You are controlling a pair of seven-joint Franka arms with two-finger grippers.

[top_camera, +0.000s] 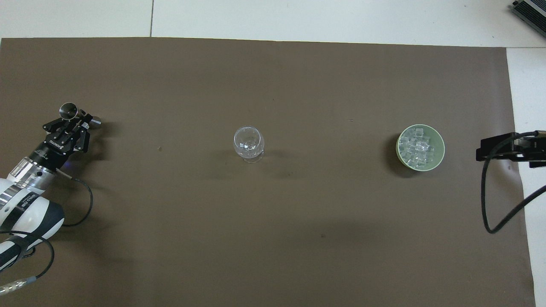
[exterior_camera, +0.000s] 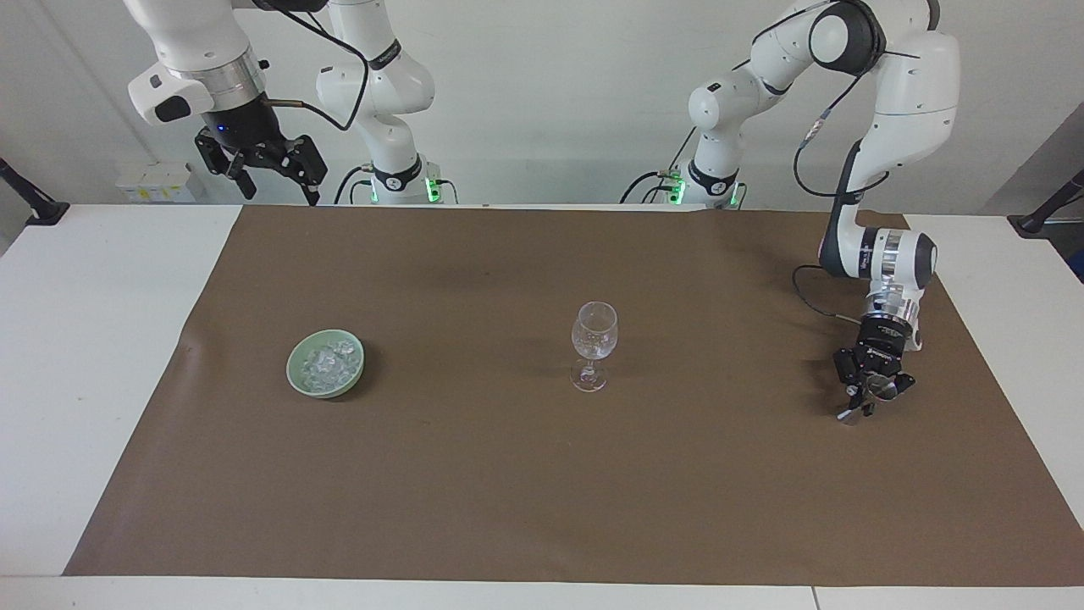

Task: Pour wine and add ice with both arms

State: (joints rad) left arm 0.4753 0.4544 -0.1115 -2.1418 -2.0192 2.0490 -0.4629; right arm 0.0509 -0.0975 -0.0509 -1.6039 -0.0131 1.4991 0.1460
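Left gripper (exterior_camera: 864, 405) low over the brown paper mat (exterior_camera: 542, 474) near the edge at the left arm's end, fingers clamped on a small shiny metal double-ended jigger (top_camera: 68, 111). Right gripper (exterior_camera: 269, 174) raised near the middle of the mat's side edge, fingers spread, empty, waiting. Clear ice chunks (top_camera: 419, 149) heaped in a pale green bowl (top_camera: 438, 140) toward the right arm's end. Clear stemmed glass (exterior_camera: 594, 343) upright mid-mat.

Bright, even light from above floods the white counter (exterior_camera: 102, 356). Soft, short shadows sit beside the clear stemmed glass (exterior_camera: 594, 343) and the pale green round bowl (exterior_camera: 326, 363). Small glints flash off the glass; both views look sharp, edges straight.
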